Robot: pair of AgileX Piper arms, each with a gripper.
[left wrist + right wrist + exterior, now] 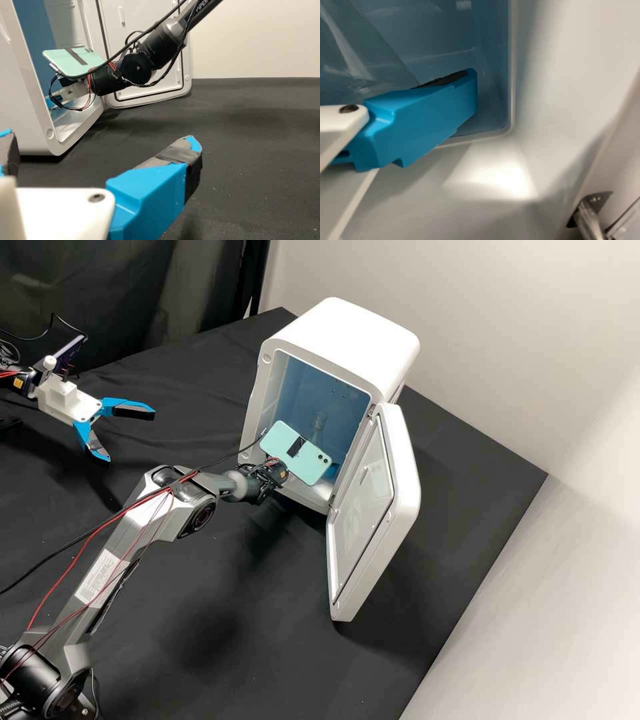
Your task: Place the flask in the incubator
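in the incubator, right arm; left tool spread.

Black bench, cloth creased; dark curtain behind far corner; white wall alongside.

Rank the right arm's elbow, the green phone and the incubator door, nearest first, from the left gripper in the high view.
From the left gripper:
1. Right arm's elbow, mid-bench.
2. Green phone, on the right wrist.
3. Incubator door, swung open beyond.
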